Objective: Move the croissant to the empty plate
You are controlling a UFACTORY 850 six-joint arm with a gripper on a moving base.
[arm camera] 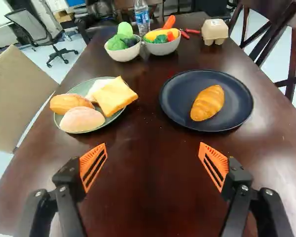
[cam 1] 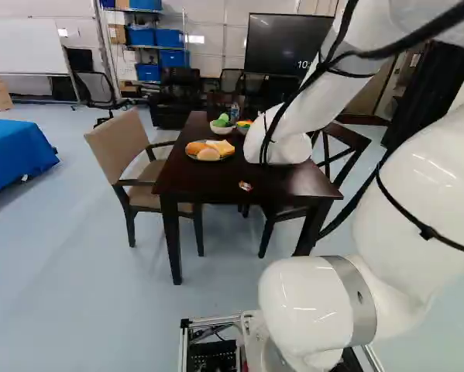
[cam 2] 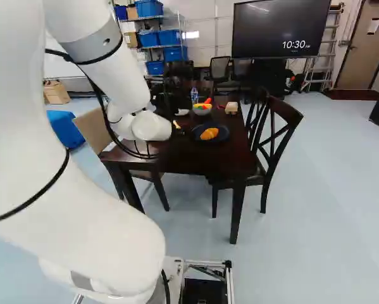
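Two slotted, orange-padded fingers [arm camera: 93, 162], claw [cam 2: 180, 132] spread, mostly hidden behind arm [cam 2: 123, 76] in right base view, ridged golden croissant [arm camera: 207, 102] mid-way across smooth dark plate [arm camera: 175, 101], near glossy tabletop's [arm camera: 148, 197] edge, both hidden in left base view.

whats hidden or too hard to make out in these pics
- Left base view: croissant and dark plate, hidden behind the arm.
- Right base view: most of the green plate, behind the arm.
- Left base view: small part of the gripper, too small to make out clearly.
- Wrist view: top of the bottle, cut off by the edge.
- No view shows an empty plate.
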